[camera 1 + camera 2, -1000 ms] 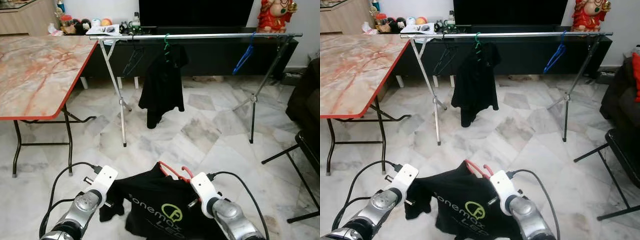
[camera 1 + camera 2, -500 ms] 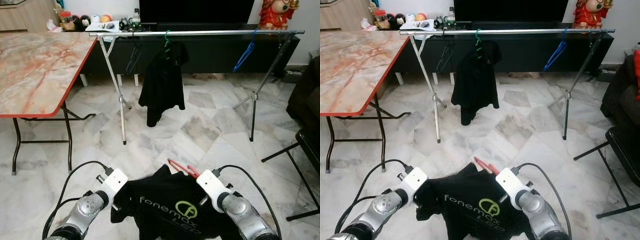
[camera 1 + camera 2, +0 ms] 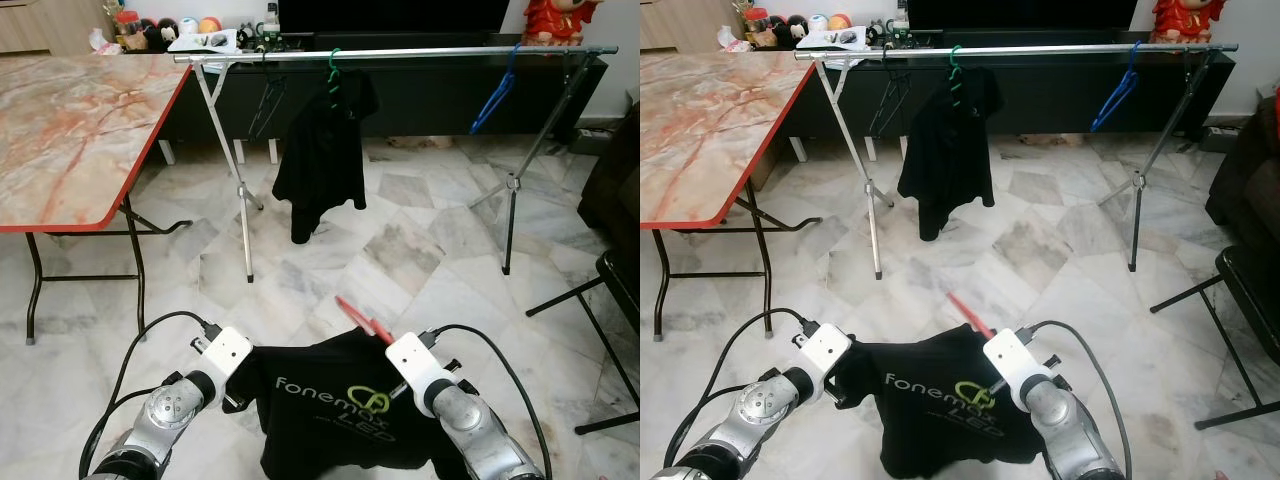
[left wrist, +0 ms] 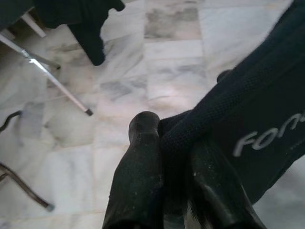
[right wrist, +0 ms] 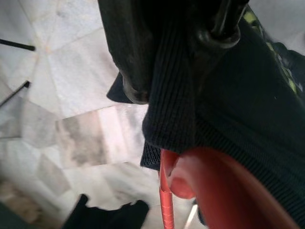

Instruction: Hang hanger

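Both grippers hold a black T-shirt (image 3: 335, 410) spread between them low in front of the robot, above the marble floor (image 3: 400, 250). The left gripper (image 4: 164, 157) has its two black fingers (image 4: 138, 176) pinched tight on one shoulder edge of the shirt, the fabric folded between them. The right gripper (image 5: 183, 62) is clamped on the other shoulder, near the collar, where the red hanger (image 3: 362, 320) sits inside the shirt with one arm end poking out of the neck opening (in the right wrist view the red plastic lies just under the gripped cloth). The shirt's chest print, white lettering with a green emblem (image 3: 968, 393), faces up toward the head camera. Farther ahead stands a metal clothes rail (image 3: 420, 53) on crossed legs; from its bar hang a black garment (image 3: 322, 160) on a green hanger (image 3: 333, 75) near the middle, a blue hanger (image 3: 493, 95) toward the right end, and a dark hanger (image 3: 266, 100) near the left end. A marble-patterned table (image 3: 70, 130) with a red edge stands at the left, its right corner close to the rail's left end
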Tool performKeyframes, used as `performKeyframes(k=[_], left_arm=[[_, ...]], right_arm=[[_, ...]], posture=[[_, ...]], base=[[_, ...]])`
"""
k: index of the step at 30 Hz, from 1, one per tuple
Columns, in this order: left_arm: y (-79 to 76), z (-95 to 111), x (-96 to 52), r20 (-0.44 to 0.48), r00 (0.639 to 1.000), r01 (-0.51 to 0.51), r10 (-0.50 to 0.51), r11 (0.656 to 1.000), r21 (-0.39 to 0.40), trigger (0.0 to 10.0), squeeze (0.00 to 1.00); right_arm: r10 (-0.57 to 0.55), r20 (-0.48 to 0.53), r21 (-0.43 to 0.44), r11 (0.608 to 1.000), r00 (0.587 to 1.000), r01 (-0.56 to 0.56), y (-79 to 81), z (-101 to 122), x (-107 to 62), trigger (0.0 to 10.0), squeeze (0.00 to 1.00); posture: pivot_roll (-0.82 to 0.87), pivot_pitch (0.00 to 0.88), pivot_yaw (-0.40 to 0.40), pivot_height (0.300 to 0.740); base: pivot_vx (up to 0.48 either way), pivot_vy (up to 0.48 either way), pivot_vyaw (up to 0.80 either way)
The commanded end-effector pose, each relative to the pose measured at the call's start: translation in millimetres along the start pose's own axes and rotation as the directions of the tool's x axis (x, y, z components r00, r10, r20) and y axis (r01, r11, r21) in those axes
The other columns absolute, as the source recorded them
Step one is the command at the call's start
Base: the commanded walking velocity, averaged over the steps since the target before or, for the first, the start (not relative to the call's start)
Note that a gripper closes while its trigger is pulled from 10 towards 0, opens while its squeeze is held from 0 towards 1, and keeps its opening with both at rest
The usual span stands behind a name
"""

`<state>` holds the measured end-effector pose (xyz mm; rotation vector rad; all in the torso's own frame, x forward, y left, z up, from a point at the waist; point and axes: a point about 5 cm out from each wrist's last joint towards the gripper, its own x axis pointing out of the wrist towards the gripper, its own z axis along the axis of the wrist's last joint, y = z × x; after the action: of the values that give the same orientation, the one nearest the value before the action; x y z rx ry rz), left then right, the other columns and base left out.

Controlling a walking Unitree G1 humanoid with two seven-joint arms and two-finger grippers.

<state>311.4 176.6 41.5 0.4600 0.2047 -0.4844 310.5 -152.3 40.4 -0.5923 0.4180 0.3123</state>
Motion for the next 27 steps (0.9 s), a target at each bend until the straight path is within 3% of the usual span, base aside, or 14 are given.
performKeyframes(k=[1, 10, 14, 15, 21, 23, 24, 27], left_arm=[[3.5, -2.0, -3.3, 0.004, 1.0, -0.004, 0.004, 0.999, -0.034, 10.0, 0.0], [-3.6, -4.1, -3.3, -0.001, 0.998, 0.062, -0.062, 0.996, -0.061, 10.0, 0.0], [-7.4, -5.3, -3.5, -0.005, 0.995, 0.098, -0.099, 0.992, -0.075, 10.0, 0.0], [-9.2, -4.7, -2.7, -0.004, 0.994, 0.112, -0.113, 0.99, -0.083, 10.0, 0.0], [-11.9, -3.2, -1.4, 0.0, 0.991, 0.131, -0.132, 0.987, -0.09, 10.0, 0.0], [-14.5, -3.6, -1.2, 0.0, 0.99, 0.14, -0.141, 0.986, -0.094, 10.0, 0.24], [-14.9, -3.7, -1.2, 0.0, 0.99, 0.141, -0.142, 0.985, -0.095, 10.0, 0.28], [-15.6, -3.9, -1.4, 0.002, 0.99, 0.143, -0.143, 0.985, -0.099, 10.0, 0.26]], right_arm=[[-0.096, 0.03, 0.04, 0.995, 0.995, 0.095, -10.1, 6.3, -1.0, 10.0, 0.0], [-0.222, 0.144, 0.161, 0.967, 0.964, 0.199, -4.4, 23.0, -3.2, 10.0, 0.0], [-0.177, 0.169, 0.233, 0.963, 0.97, 0.135, 4.7, 24.9, -2.8, 10.0, 0.0], [-0.135, 0.179, 0.227, 0.969, 0.974, 0.093, 11.6, 24.3, -2.8, 10.0, 0.0], [-0.094, 0.172, 0.221, 0.974, 0.981, 0.055, 17.7, 20.5, -2.3, 10.0, 0.0], [-0.073, 0.157, 0.217, 0.976, 0.985, 0.038, 19.3, 16.3, -1.7, 10.0, 0.0], [-0.075, 0.159, 0.217, 0.975, 0.984, 0.039, 18.9, 15.9, -1.7, 10.0, 0.0], [-0.081, 0.164, 0.224, 0.974, 0.983, 0.043, 16.9, 15.1, -1.8, 10.0, 0.0]], posture=[[0.03, 0.138, 0.044, 0.74], [0.04, 0.138, 0.048, 0.74], [0.04, 0.136, 0.049, 0.74], [0.04, 0.133, 0.051, 0.74], [0.04, 0.131, 0.051, 0.74], [0.04, 0.128, 0.05, 0.74], [0.04, 0.128, 0.05, 0.74], [0.04, 0.124, 0.047, 0.74]], base=[[0.0, 0.0, 0.0], [0.0, 0.0, 0.0], [0.0, 0.0, 0.0], [0.0, 0.0, 0.0], [0.0, 0.0, 0.0], [0.0, 0.0, 0.0], [0.0, 0.0, 0.0], [0.0, 0.0, 0.0]])
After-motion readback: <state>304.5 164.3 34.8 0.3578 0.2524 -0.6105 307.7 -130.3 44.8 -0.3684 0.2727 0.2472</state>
